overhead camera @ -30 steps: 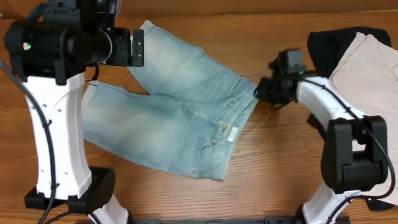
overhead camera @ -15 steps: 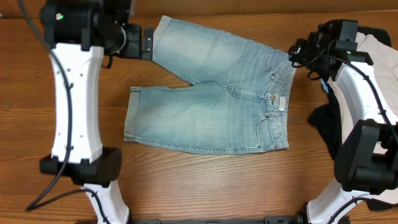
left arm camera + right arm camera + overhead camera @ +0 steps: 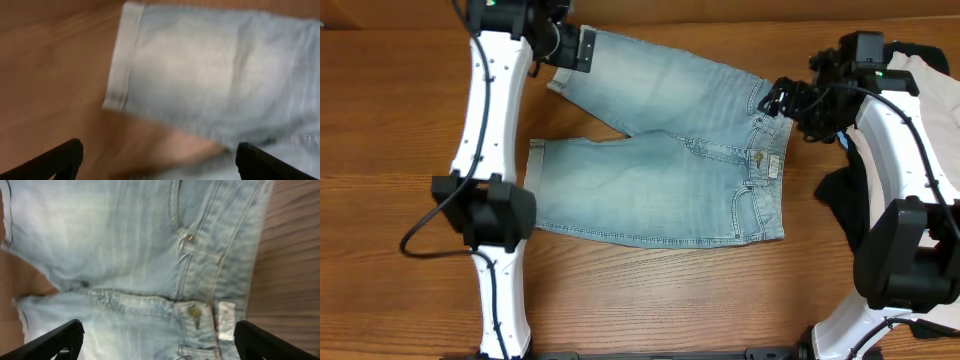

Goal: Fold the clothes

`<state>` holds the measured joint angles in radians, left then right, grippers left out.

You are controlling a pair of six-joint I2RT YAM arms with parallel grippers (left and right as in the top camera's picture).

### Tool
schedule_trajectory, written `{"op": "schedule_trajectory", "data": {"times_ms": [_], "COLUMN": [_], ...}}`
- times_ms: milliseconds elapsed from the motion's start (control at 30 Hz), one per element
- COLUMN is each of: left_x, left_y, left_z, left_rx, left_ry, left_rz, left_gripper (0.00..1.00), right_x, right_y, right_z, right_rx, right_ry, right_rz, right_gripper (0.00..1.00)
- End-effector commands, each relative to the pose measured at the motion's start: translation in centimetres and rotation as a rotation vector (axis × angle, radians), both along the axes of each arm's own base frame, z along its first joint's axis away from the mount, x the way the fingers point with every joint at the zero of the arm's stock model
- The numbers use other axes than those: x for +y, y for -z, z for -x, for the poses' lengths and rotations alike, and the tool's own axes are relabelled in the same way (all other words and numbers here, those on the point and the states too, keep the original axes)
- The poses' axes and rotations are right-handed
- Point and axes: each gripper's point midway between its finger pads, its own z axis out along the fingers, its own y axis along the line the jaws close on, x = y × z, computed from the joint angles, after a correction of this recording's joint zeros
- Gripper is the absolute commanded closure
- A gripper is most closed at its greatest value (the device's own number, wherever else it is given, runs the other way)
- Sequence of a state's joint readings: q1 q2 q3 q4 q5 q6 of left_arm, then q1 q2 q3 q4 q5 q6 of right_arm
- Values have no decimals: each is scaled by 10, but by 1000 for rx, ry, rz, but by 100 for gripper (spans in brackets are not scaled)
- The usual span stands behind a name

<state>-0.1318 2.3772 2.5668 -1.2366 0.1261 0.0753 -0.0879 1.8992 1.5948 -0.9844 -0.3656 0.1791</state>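
Observation:
The clothes, light-blue denim shorts [image 3: 670,165], lie spread flat mid-table, waistband to the right and both legs pointing left. My left gripper [image 3: 584,48] hovers open at the far leg's hem [image 3: 121,57]; in the left wrist view its fingertips [image 3: 67,157] frame bare wood and denim, holding nothing. My right gripper [image 3: 782,98] stands open just above the waistband's far corner. In the right wrist view its gripper [image 3: 160,345] spans the waistband button [image 3: 194,312] and a white label [image 3: 225,322], with nothing gripped.
Cream-beige trousers [image 3: 932,105] and a black garment [image 3: 842,195] lie piled at the right edge under the right arm. The left arm's white links [image 3: 485,130] stretch along the shorts' left side. Bare wooden table [image 3: 650,290] lies in front.
The shorts went from spread out but skewed to lying straight and flat. My right gripper opened and let go of the waistband. The left arm swung right along the far leg.

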Motion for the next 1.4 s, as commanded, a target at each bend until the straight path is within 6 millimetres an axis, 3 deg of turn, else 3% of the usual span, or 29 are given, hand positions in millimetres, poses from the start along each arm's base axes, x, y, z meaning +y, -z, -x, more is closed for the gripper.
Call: {"op": "schedule_trajectory", "data": {"times_ms": [0,133,300,433,600,733,1000,1367], "left_x": [-30,-41,-48,-51,-30,-27,-20,14], "left_y": [44,89,134,160,185,205,242,255], "left_z": [-13,-25,-27,-25,-18,-9,25,97], "left_rx": [36,60,112,147,212,268,434,743], "left_ry": [100,110,106,105,-7,-12,-33,-74], "left_rz": [66,40,4,-5,-92,-106,-133,-264], "left_gripper": [0,0,0,0,0,0,0,0], "right_x": [7,8,9,9,9,9,9,10], "right_y": [-23,-22,-20,-19,-16,-14,-12,-11], "right_z": [-2,0,4,7,10,11,15,17], "right_rx": [-61,-50,-35,-19,-9,-2,11,24], "right_ry": [-36,-41,-42,-42,-46,-48,-48,-49], "right_rz": [28,38,37,36,36,37,35,34], "right_gripper": [0,0,0,0,0,0,0,0]}}
